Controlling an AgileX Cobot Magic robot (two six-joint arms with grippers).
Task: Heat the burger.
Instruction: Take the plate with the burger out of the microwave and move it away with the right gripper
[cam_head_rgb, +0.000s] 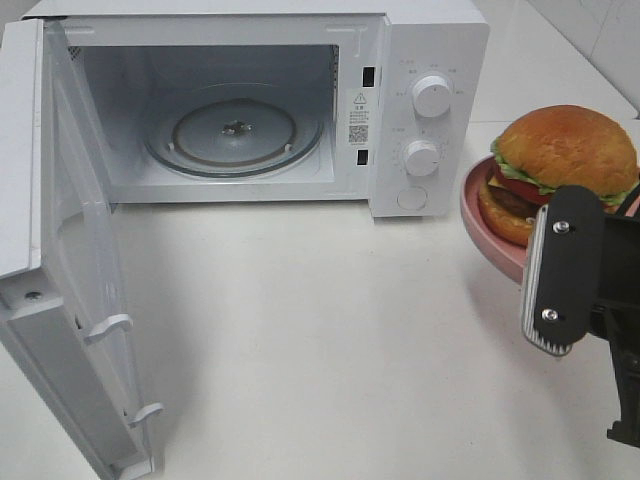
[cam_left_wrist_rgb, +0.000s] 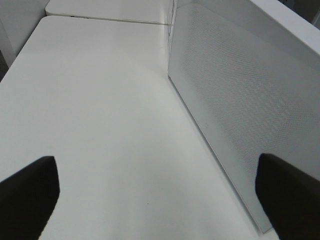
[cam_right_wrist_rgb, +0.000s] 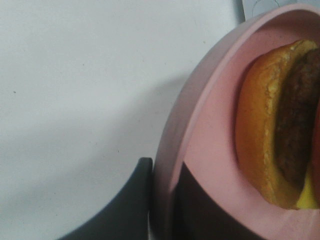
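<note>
The burger (cam_head_rgb: 565, 160), with a golden-brown bun, green lettuce and dark patty, sits on a round pink plate (cam_head_rgb: 480, 215) at the right edge, just right of the microwave. My right gripper (cam_head_rgb: 565, 275) is shut on the near rim of the plate. In the right wrist view its dark fingers (cam_right_wrist_rgb: 125, 200) pinch the pink rim (cam_right_wrist_rgb: 175, 125), with the burger (cam_right_wrist_rgb: 265, 125) just beyond. The plate is held up off the table. My left gripper (cam_left_wrist_rgb: 157, 195) is open and empty, its fingertips (cam_left_wrist_rgb: 30, 195) wide apart over the table beside the microwave door.
The white microwave (cam_head_rgb: 420, 60) stands at the back, its cavity open with a glass turntable (cam_head_rgb: 235, 135) inside. Its door (cam_head_rgb: 60, 250) is swung out to the left toward the front edge, and its mesh panel (cam_left_wrist_rgb: 240, 100) is close to my left gripper. The white table (cam_head_rgb: 320, 330) lies in front.
</note>
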